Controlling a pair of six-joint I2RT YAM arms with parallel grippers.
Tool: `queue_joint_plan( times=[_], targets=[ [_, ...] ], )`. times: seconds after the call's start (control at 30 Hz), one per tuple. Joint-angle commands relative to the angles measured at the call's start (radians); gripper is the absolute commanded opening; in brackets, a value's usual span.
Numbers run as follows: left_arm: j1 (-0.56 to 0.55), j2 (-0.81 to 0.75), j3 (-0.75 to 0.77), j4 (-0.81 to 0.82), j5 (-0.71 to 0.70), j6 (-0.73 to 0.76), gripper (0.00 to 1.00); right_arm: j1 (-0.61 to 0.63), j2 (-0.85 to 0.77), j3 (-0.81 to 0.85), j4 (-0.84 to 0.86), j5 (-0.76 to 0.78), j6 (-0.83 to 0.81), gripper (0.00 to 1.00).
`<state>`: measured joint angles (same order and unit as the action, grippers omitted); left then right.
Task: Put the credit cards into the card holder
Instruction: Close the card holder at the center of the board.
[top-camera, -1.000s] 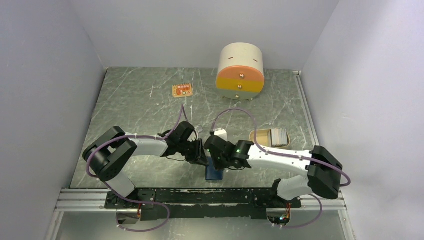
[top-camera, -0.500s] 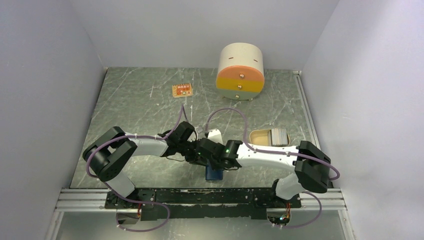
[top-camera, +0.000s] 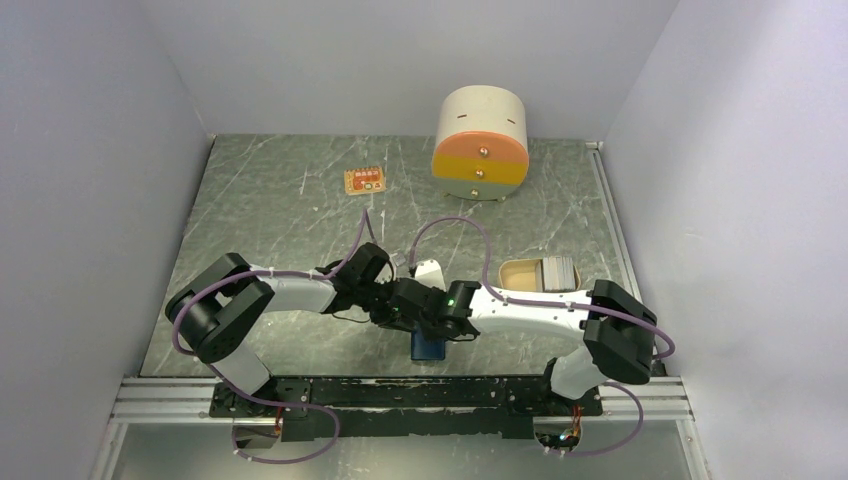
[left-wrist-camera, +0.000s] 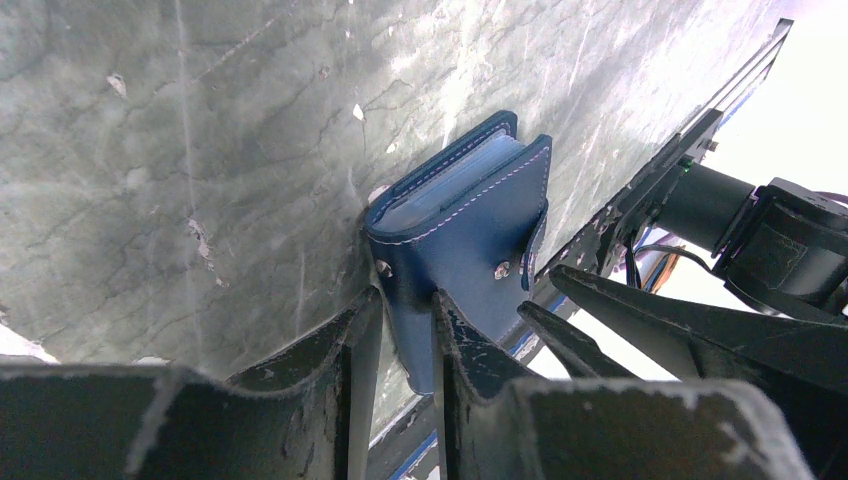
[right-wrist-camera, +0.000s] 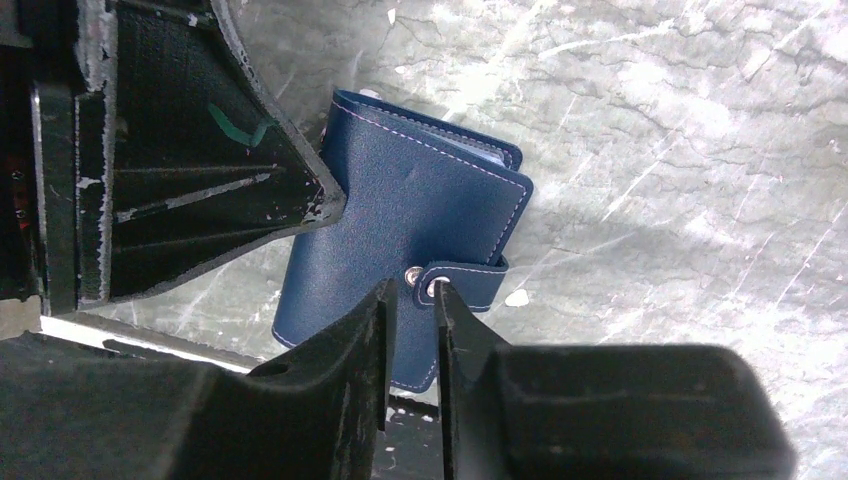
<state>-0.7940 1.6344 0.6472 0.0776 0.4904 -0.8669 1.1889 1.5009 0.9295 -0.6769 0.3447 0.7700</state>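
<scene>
Lying closed near the front edge of the grey-green marbled table (top-camera: 280, 200), the small navy-blue stitched card holder (right-wrist-camera: 400, 230) has its snap strap (right-wrist-camera: 475, 280) unfastened. The left gripper (left-wrist-camera: 405, 305) is clamped on one edge of the cover, its fingers pressed against both faces. The right gripper (right-wrist-camera: 412, 290) has its jaws nearly together, with the snap end of the strap between their tips; whether they pinch it firmly cannot be told. The credit cards (top-camera: 557, 270), a pale stack in a tan oval tray (top-camera: 512, 272), sit well apart to the right, untouched.

Hazards, judged from this arrangement:
- A pull on the strap may drag the whole holder out of the left clamp, since that grip takes only a narrow margin of the cover.
- The strap end may slip from the right fingertips, because little material lies between them.
- The holder sits near the table's front edge and could be drawn over it.
- Both sets of fingers crowd together and may collide.
</scene>
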Motion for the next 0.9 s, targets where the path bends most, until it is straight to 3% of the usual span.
queue_joint_plan(
  times=[0.0,0.87],
  targets=[
    [-0.006,-0.021,0.012,-0.01,-0.015,0.017,0.3,0.006,0.004,-0.003,-0.008,0.029,0.008,0.23],
    [-0.006,-0.03,0.008,-0.011,-0.018,0.014,0.3,0.011,0.042,0.008,-0.024,0.04,0.008,0.21]
  ],
)
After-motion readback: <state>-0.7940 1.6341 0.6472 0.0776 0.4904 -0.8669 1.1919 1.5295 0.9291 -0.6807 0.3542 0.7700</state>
